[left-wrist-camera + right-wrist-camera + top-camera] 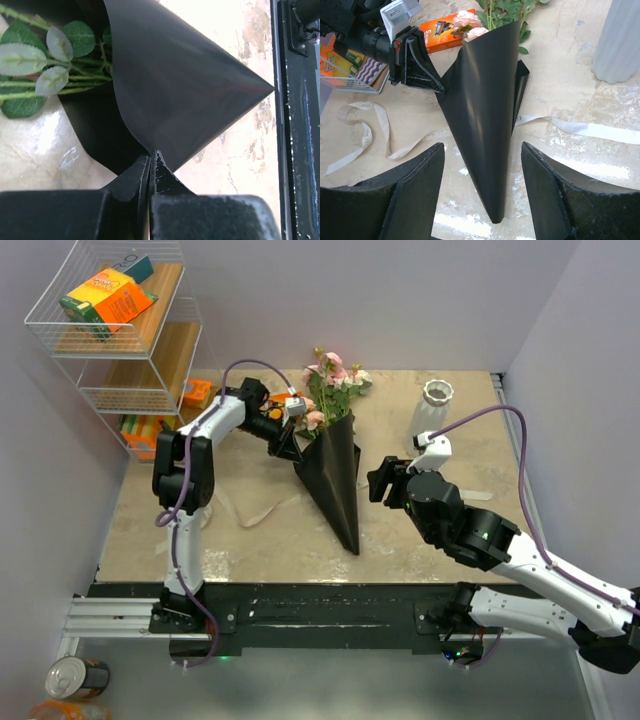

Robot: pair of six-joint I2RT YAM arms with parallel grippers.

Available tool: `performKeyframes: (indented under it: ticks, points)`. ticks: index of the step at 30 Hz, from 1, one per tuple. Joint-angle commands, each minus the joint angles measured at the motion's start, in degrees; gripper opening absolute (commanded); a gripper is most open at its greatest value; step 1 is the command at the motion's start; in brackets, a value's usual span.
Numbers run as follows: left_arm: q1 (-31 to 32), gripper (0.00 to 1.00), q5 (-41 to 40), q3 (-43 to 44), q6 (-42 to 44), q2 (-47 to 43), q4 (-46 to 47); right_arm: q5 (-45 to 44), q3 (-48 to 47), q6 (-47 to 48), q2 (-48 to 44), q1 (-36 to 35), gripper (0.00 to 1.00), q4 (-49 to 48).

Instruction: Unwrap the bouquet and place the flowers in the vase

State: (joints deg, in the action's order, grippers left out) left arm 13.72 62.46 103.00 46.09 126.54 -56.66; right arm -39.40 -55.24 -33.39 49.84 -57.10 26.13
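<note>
Matt black paper wrap (pixel 487 130), ribbed white vase (pixel 436 393)

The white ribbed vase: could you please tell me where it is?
In the top view, the white ribbed vase stands at the far right of the table, beyond the right gripper and right of the black paper cone.

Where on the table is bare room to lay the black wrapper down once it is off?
Bare: the strip between the flowers and the vase, and the near left corner of the table. Crowded: around the black wrapper, with the ribbon, the left fingers and the right fingers.
</note>
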Motion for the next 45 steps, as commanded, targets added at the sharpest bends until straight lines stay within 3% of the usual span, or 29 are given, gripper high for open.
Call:
performKeyframes:
  ticks: [1, 7, 11, 14, 15, 16, 18, 19, 21, 25, 33, 39, 45]
  points:
    - [1.93, 0.00, 1.26, 7.45, -1.26, -2.35, -3.09, 0.11, -0.48, -0.10, -1.24, 0.06, 0.66, -1.08]
    - [2.63, 0.00, 2.67, 17.65, -7.58, -5.42, -5.39, -0.06, -0.48, -0.19, -2.30, 0.06, 0.66, -0.82]
    - [4.38, 0.02, 1.88, 19.34, -15.21, -9.37, -1.89, -0.07, -0.22, -0.36, -2.82, -0.03, 0.66, -0.99]
    - [7.54, 0.23, -3.38, 16.89, -18.65, -12.19, -0.03, -0.24, 0.14, -0.45, -3.26, 0.06, 0.66, -0.99]
    - [8.69, 0.37, -7.22, 16.27, -18.92, -12.46, -0.29, -0.24, 0.14, -0.54, -3.44, 0.06, 0.66, -0.99]
    - [10.52, 0.57, -8.48, 15.14, -18.84, -12.89, -0.64, -0.24, 0.22, -0.54, -3.61, 0.06, 0.66, -0.91]
    - [11.24, 0.64, -9.02, 13.12, -19.45, -13.07, -0.91, -0.33, 0.49, -0.63, -3.79, 0.06, 0.67, -0.91]
    - [11.16, 0.72, -8.76, 12.49, -20.15, -13.16, -0.47, -0.42, 0.57, -0.71, -3.96, -0.03, 0.67, -0.99]
    - [11.07, 0.77, -10.85, 11.18, -20.34, -13.25, -0.46, -0.50, 0.75, -0.72, -4.14, 0.06, 0.67, -0.91]
    - [8.44, 0.79, -11.31, 8.36, -18.75, -14.39, 2.42, -0.51, 1.10, -0.72, -4.84, 0.06, 0.68, -0.73]
    - [-2.10, 0.82, 6.61, 6.26, -12.79, -14.92, 6.39, -0.42, 1.63, -0.45, -5.02, 0.06, 0.68, -0.91]
    - [-2.82, 0.82, 8.73, -0.52, -8.03, -11.94, 9.64, -0.07, 1.89, -0.28, -4.85, -0.03, 0.68, -1.26]
    - [-2.47, 0.81, 9.27, 1.76, -0.04, -5.08, 2.35, 0.02, 2.07, -0.28, -4.76, 0.06, 0.68, -1.34]
